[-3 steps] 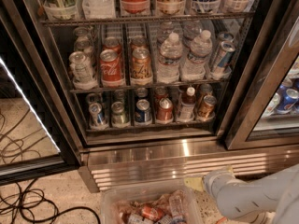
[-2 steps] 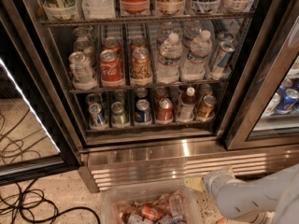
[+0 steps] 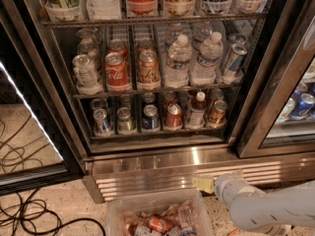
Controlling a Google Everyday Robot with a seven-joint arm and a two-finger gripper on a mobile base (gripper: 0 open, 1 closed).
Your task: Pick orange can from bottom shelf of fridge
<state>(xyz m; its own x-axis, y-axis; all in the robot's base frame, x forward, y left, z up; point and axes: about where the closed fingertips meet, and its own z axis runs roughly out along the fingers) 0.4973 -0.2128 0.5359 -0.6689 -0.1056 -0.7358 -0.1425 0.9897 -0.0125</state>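
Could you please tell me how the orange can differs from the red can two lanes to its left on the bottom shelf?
The orange can is amber with dark markings; the red can bears a white mark. The orange can stands rightmost, the red can left of the white-capped bottle. Both are small, silver-topped cans. The gripper is low, before the base panel.
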